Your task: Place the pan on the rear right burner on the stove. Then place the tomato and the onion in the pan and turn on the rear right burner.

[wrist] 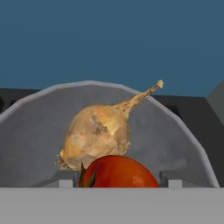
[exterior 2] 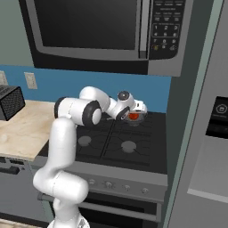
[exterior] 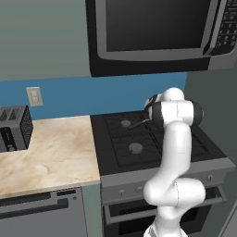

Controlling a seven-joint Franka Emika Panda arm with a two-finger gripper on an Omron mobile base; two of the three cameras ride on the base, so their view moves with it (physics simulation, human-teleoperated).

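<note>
You are looking at a glossy white arm [exterior: 176, 152] built of fat rounded tubes; dark charcoal bands ring its joints, one at three o'clock of the elbow in the left base view; a round grey cap [exterior 2: 123, 95] tops the wrist; two small grey finger tips [wrist: 65, 179] end the hand.

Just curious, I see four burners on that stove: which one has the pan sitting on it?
The rear right burner, by the blue wall: the pan there holds the onion and tomato.
</note>
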